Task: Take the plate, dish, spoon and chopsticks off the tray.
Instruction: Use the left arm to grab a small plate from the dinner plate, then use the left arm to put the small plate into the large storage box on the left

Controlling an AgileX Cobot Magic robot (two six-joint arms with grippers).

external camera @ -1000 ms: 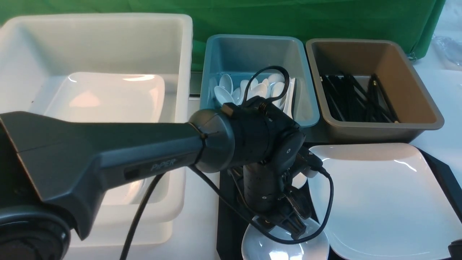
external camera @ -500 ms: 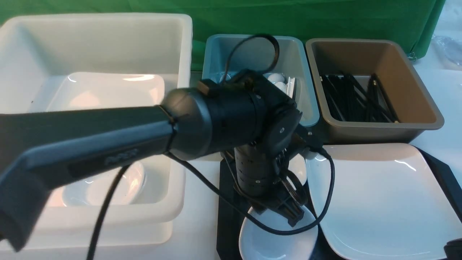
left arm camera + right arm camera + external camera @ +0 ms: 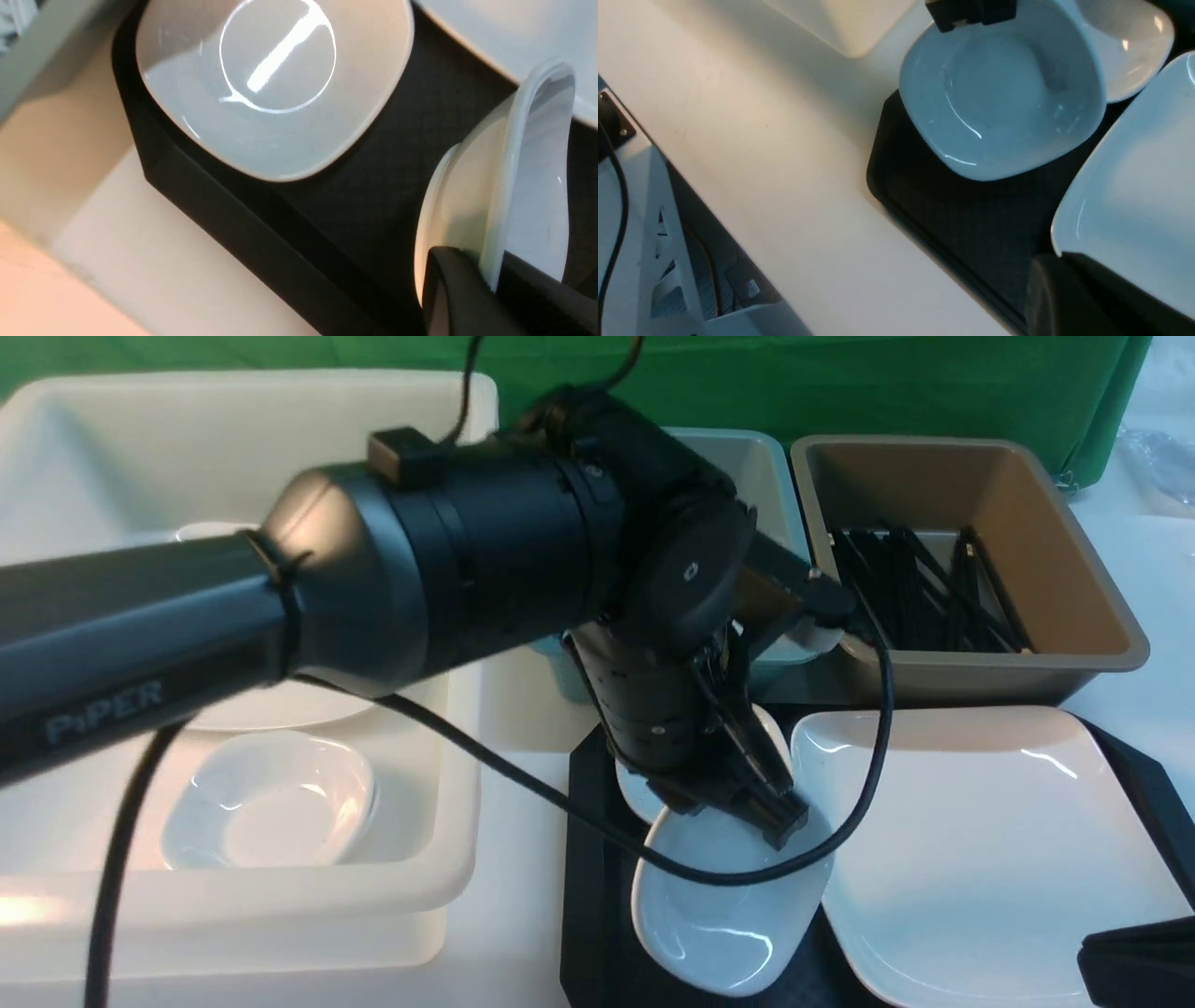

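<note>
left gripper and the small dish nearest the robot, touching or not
Touching. In the left wrist view the left gripper is clamped on the rim of the small dish, which sits between its jaws.

I am watching the left gripper (image 3: 770,817) clamping the far rim of the dish (image 3: 728,915) — the dish is hanging tilted over the tray (image 3: 588,915), and I am unable to tell whether its near edge is touching. A second small dish (image 3: 633,793) is sitting behind, largely masked by the wrist. The plate (image 3: 980,840) is resting on the tray just beside. Black chopsticks (image 3: 924,588) are lying in the brown tub (image 3: 1055,523) — the white tub (image 3: 462,803) is holding another small dish (image 3: 271,798).
</note>
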